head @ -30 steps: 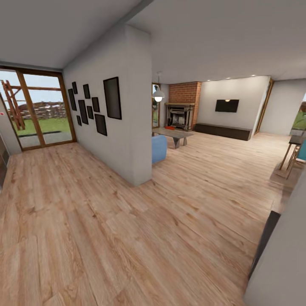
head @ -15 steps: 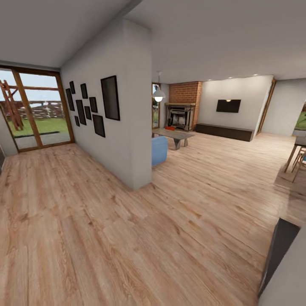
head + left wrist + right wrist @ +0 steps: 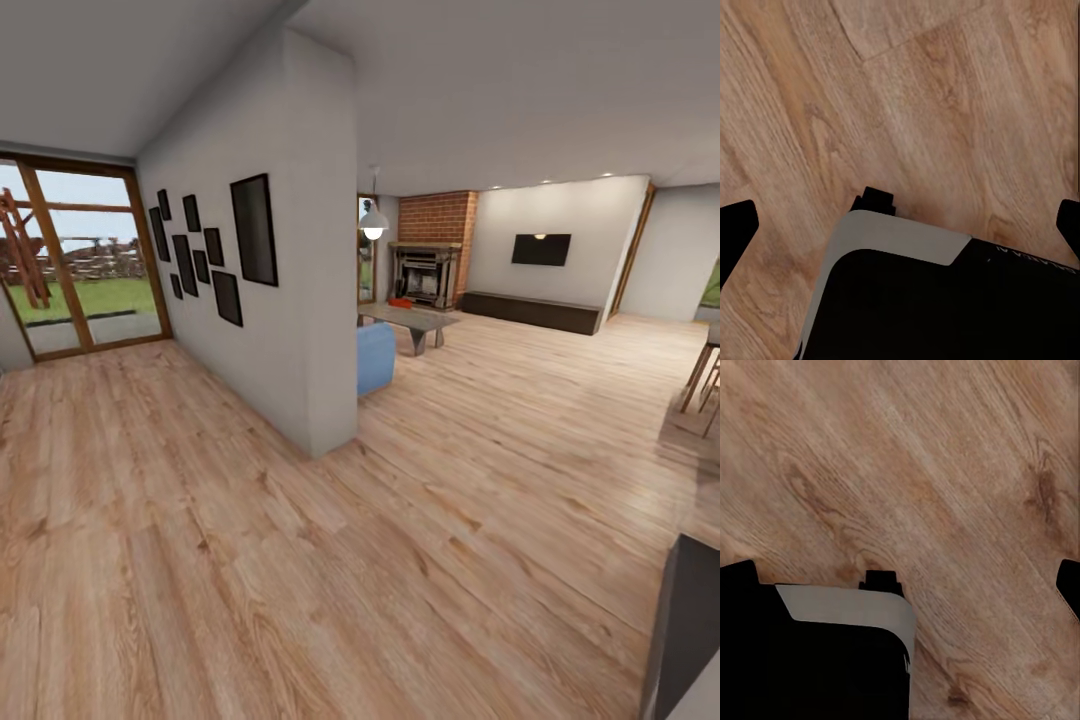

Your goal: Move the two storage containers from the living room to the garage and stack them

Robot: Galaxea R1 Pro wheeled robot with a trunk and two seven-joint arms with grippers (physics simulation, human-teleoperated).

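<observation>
While both wrist views look down on plank floor [image 3: 945, 90], the left gripper [image 3: 900, 225] and right gripper [image 3: 907, 585] hang spread wide, grasping nothing. Farther off at one o'clock, a small orange-red bin [image 3: 400, 300] sits by the fireplace [image 3: 425, 275]; contents indiscernible.

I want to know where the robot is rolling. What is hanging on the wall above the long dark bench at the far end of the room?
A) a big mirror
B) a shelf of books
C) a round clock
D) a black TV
D: a flat black TV hangs on the white wall above the long low dark bench, to the right of the red brick chimney.
</observation>
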